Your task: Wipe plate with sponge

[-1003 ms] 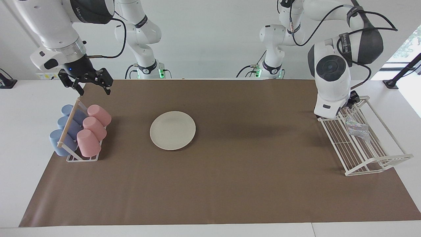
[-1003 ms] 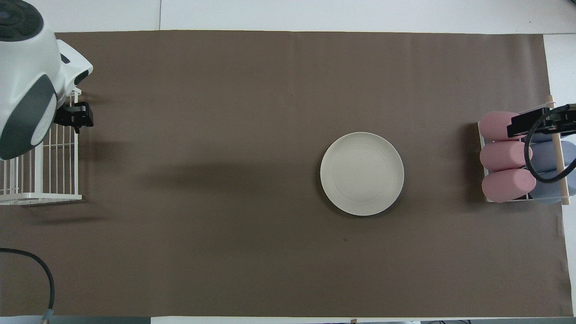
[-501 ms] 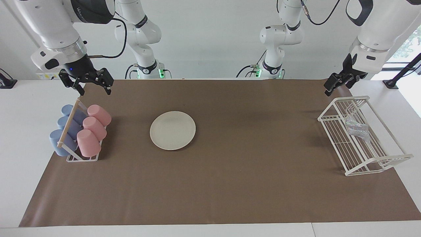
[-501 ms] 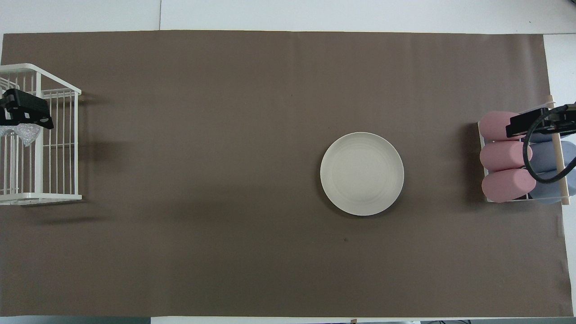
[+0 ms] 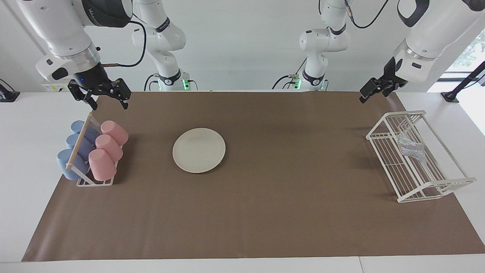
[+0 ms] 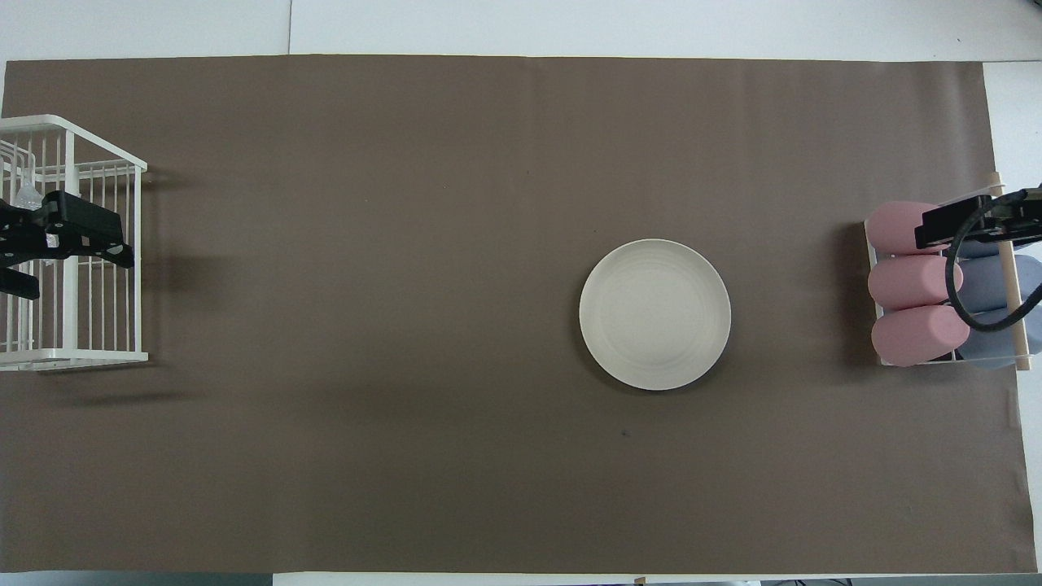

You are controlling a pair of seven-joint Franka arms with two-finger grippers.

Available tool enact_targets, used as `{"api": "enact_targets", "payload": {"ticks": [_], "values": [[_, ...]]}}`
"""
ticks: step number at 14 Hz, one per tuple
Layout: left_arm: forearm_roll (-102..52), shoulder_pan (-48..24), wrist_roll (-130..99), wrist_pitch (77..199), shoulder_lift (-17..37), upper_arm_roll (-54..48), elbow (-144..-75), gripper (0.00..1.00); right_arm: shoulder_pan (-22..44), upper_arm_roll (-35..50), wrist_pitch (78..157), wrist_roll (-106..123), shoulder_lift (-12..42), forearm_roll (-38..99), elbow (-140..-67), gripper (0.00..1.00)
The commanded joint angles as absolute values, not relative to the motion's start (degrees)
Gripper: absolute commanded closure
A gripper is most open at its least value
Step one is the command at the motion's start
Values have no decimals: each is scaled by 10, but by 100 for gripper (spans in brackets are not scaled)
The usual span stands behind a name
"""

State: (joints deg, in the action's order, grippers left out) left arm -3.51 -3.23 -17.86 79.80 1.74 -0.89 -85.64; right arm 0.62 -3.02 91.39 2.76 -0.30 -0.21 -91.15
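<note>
Over the white wire rack [image 5: 416,159] holding the sponge [image 5: 411,148] hangs the left pincer [image 5: 373,90], released; the right pincer [image 5: 102,94], also released, waits above the cup rack [image 5: 93,182], the plate [image 5: 199,150] untouched.

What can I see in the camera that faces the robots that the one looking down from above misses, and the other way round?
Only the facing view shows the arms' bases and the silvery sponge lying in the white wire rack. The overhead view adds nothing new; there the left gripper covers the sponge. Both show the plate on the brown mat, the cup rack and the right gripper raised, open.
</note>
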Motion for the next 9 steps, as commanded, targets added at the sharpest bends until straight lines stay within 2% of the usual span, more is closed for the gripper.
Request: {"api": "enact_targets", "payload": {"ticks": [1, 9], "values": [[-40, -28, -173, 818, -4, -11, -881, 0, 3, -26, 904, 39, 2, -3, -902, 0], [-36, -22, -172, 827, 2, -18, -876, 0, 3, -25, 904, 39, 2, -3, -902, 0]]}}
